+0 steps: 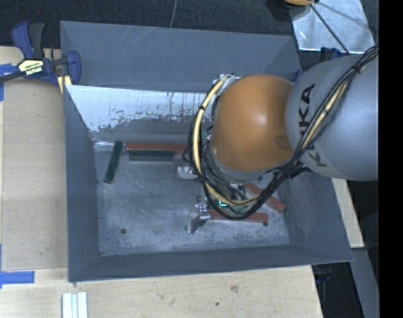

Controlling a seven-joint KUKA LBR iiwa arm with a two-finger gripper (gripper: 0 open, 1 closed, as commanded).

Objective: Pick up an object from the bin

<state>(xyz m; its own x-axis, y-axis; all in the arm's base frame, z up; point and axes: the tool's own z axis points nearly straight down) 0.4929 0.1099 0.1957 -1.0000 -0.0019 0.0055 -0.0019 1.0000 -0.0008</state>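
Note:
My gripper hangs low over the bin floor, right of centre and near the front wall, mostly hidden under the arm's orange dome. A reddish-brown flat bar lies on the floor just right of it, its left end touching or passing under the gripper. A second reddish-brown piece pokes out slightly further right. A small silvery thing lies just behind the gripper.
At the back of the floor a dark green bar lies flat beside a reddish-brown bar. A shorter dark green bar sits tilted at the back left. The arm and its cables cover the bin's right half.

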